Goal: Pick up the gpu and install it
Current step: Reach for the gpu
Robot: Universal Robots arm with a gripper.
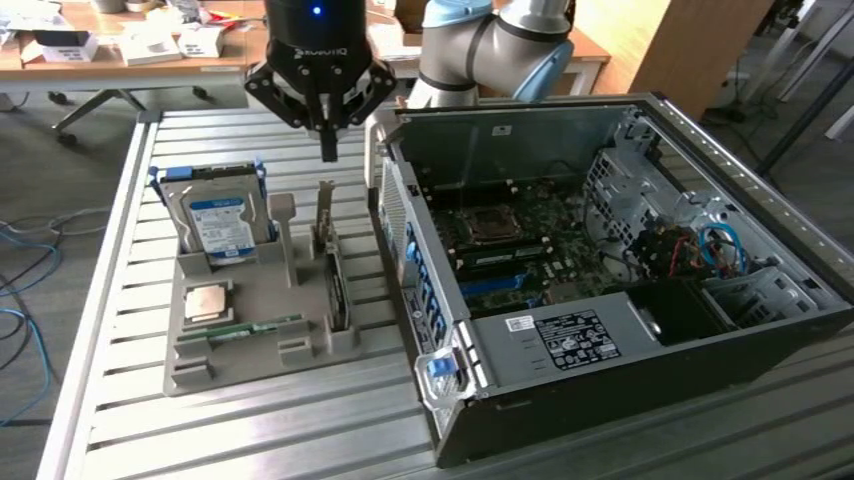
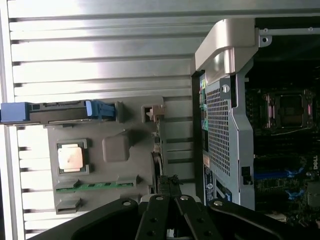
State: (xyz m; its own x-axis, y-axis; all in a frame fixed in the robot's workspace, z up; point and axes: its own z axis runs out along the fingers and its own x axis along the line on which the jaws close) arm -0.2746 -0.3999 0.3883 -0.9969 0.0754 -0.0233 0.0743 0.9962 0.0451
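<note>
From the exterior view, the gripper (image 1: pixel 328 150) hangs over the slatted table (image 1: pixel 120 400) with its fingers pinched together and nothing between them. Directly below the tips, and clear of them, the gpu (image 1: pixel 335 275) stands on edge in a slot of the grey holder (image 1: pixel 200 370). A narrow metal strip rises at the end closest to the gripper. Lower down, towards the exterior view's left of the gripper, the hard drive (image 1: pixel 220 225) stands upright in the same holder. The cpu (image 1: pixel 211 300) and the memory stick (image 1: pixel 240 328) lie flat farther from the gripper. On the exterior view's right of the gripper sits the open case (image 1: pixel 561 345), its motherboard (image 1: pixel 521 240) exposed.

In the wrist view, the gripper (image 2: pixel 168 187) again shows its fingers closed to a point and empty. The gpu (image 2: pixel 158 145) shows edge-on just past the tips, not touched. On one side of it the holder (image 2: pixel 117 147) carries the hard drive (image 2: pixel 55 111), cpu (image 2: pixel 70 157) and memory stick (image 2: pixel 97 186). The case (image 2: pixel 222 125) is on the other side.
</note>
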